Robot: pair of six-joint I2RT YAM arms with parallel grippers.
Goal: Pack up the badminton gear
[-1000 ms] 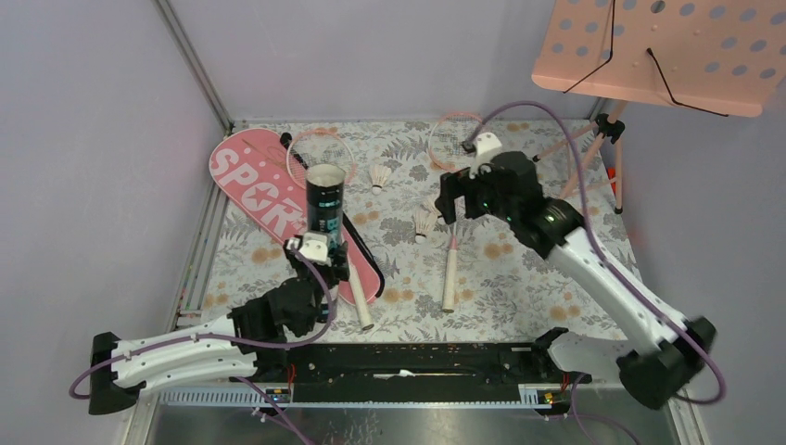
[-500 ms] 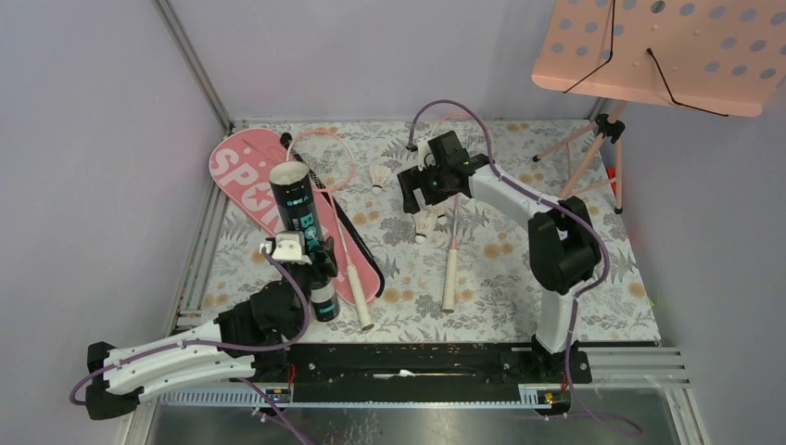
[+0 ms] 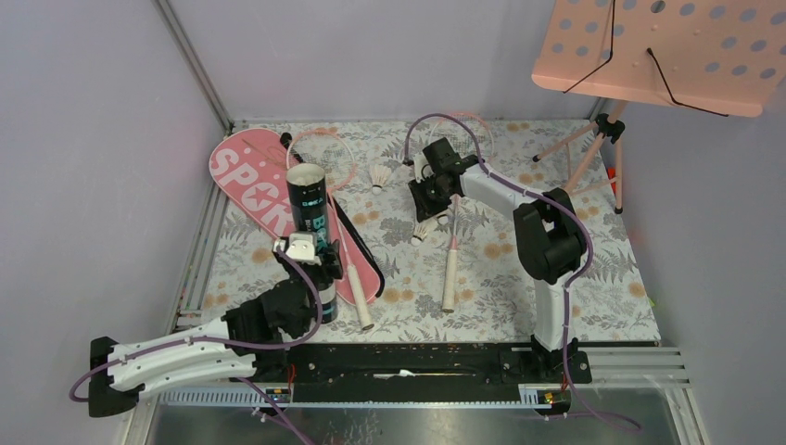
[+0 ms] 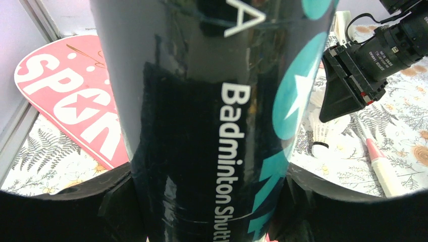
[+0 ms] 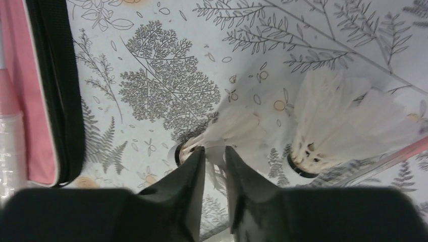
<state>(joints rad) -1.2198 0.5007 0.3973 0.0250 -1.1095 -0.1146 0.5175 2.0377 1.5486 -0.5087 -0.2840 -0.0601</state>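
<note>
Right hand (image 5: 214, 151) has dropped onto a shuttlecock (image 5: 237, 132) mid-table (image 3: 575, 278). We see its jaws narrowed to a slim gap, pinching the feather skirt; a second shuttlecock (image 5: 343, 126) lies just beside. Left hand (image 3: 310, 258) is clamped on the black tube (image 3: 309, 209), near upright, mouth up, over the pink cover (image 3: 246, 181). We judge the pick is starting and the tube is ready for loading.
</note>
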